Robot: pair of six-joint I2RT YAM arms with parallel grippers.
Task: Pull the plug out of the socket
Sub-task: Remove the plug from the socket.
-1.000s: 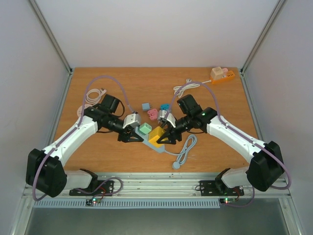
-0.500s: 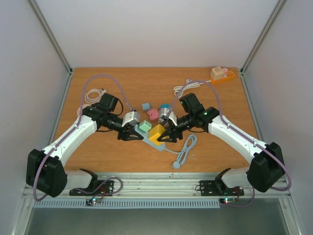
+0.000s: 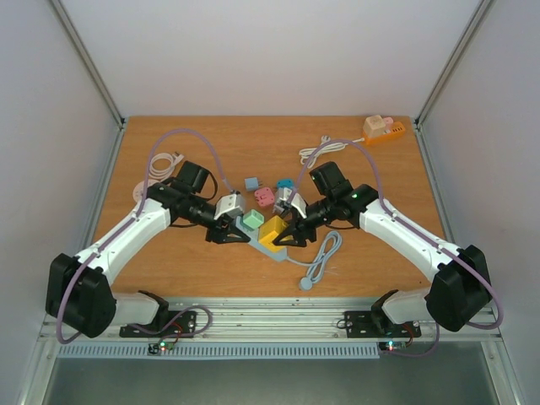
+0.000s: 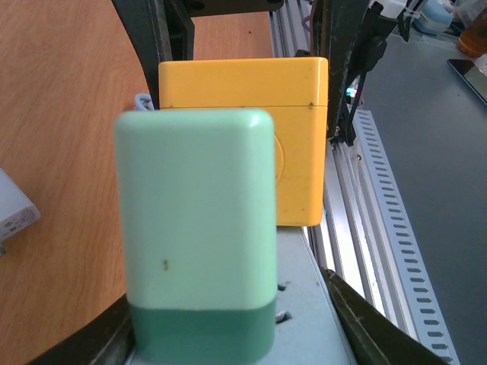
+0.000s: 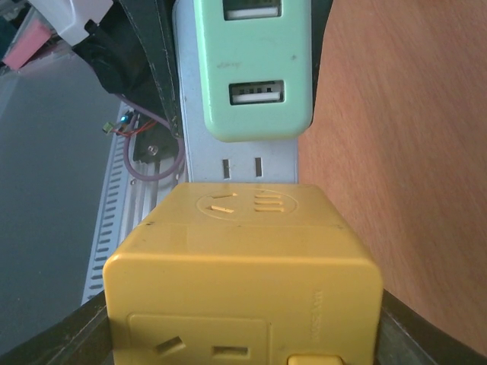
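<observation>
Wooden table bears a grey socket strip; loose coloured adapters; coiled white cable; orange strip far right.

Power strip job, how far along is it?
Nothing visibly pulled yet: yellow cube and green plug both sit on the power strip. In hand: left gripper pinches the strip, right gripper clamps the cube. Remaining: lift the cube out.

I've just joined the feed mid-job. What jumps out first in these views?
A grey power strip sits at the centre of the top view. The right gripper clamps a bright yellow plug seated in it, while the left gripper straddles the mint-green plug beside it.
</observation>
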